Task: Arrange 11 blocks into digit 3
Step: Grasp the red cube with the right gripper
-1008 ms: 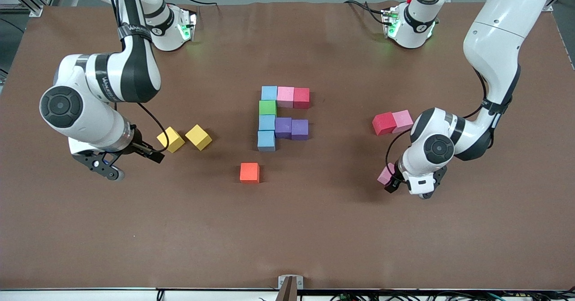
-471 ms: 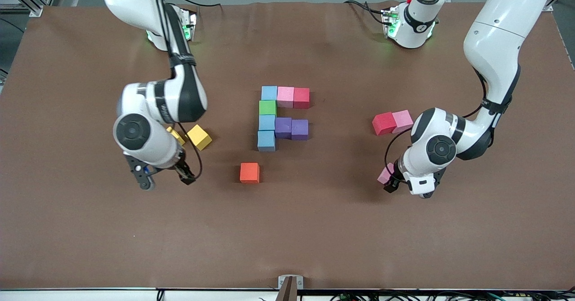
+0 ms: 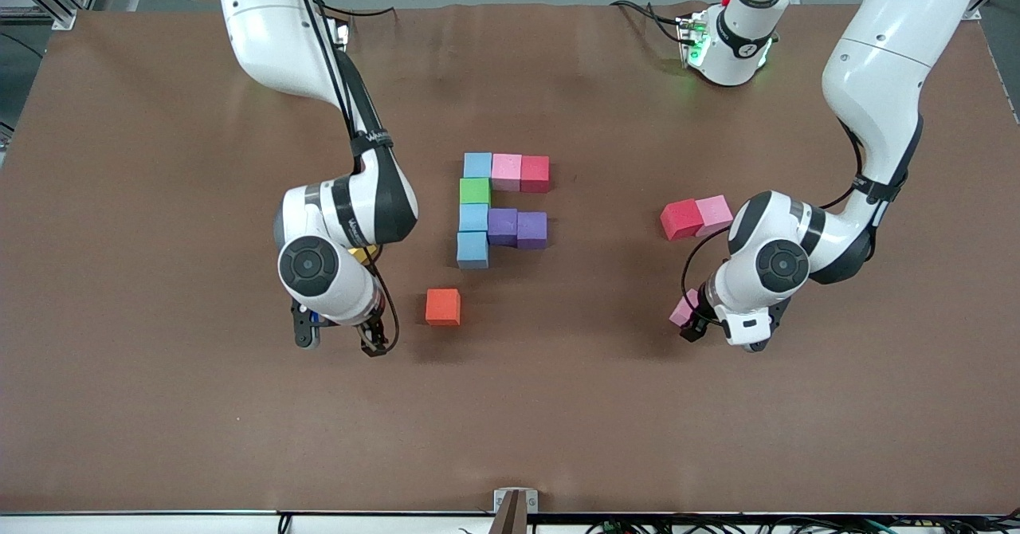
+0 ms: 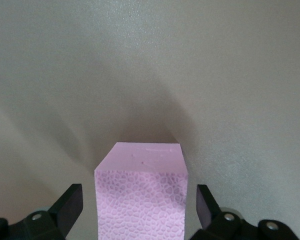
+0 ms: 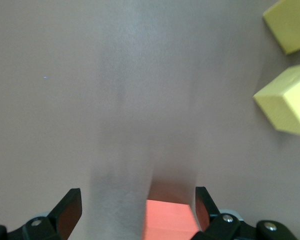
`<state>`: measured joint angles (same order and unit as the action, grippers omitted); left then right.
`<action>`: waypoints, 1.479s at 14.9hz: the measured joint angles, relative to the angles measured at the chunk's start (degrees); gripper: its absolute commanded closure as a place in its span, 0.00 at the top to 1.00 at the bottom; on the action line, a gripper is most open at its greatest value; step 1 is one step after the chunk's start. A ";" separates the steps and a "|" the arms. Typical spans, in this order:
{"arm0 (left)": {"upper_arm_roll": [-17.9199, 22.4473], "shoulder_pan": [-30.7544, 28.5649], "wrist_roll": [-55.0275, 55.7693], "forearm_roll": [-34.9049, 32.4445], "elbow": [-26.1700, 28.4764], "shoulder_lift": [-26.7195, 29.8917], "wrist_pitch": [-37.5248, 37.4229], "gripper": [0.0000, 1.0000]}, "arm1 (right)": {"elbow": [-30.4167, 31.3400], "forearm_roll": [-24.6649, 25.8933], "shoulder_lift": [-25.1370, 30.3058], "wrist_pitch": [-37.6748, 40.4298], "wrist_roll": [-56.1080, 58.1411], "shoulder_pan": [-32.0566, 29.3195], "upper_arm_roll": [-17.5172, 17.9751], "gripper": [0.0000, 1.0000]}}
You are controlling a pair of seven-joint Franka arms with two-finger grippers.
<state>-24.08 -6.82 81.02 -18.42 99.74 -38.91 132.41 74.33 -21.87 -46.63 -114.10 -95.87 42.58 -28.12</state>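
Blocks of the digit 3 (image 3: 500, 209) stand in the middle of the table (image 3: 159, 406): a column of light blue, green, light blue, light blue, with a pink and a red cube on the top row and two purple cubes on the middle row, all touching. You see the orange block (image 3: 442, 307) lying alone, nearer to the front camera than this column and apart from it. The right gripper (image 3: 341, 341) hovers beside it, toward the right arm's end of the table, with its fingers spread and nothing between them. For this step, bring it straight over the orange cube, square the fingers to two flat faces, and go down low before you squeeze, because foam gives way. The left gripper (image 3: 695, 320) has its fingers apart on both sides of a pink block (image 4: 141, 192), not clamped on it. A red block (image 3: 681, 219) and another pink block (image 3: 714, 214) wait touching each other close by.
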 measured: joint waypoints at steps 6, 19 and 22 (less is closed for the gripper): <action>0.00 0.01 0.00 0.00 0.01 0.00 0.00 0.86 | -5.71 -0.21 -5.91 -0.02 -8.48 -0.58 1.28 1.00; 0.04 -0.19 0.15 0.01 -1.63 -0.01 0.00 0.32 | -5.57 -0.25 -7.22 -1.00 -11.56 3.59 3.40 1.00; 0.05 -0.39 0.17 0.07 -3.24 0.00 -0.10 0.32 | -5.13 -0.25 -7.42 -1.10 -11.56 4.07 3.40 1.00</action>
<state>-24.03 -7.20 81.18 -18.35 96.50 -38.91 132.31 69.21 -22.11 -54.05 -115.20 -107.43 46.65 -24.72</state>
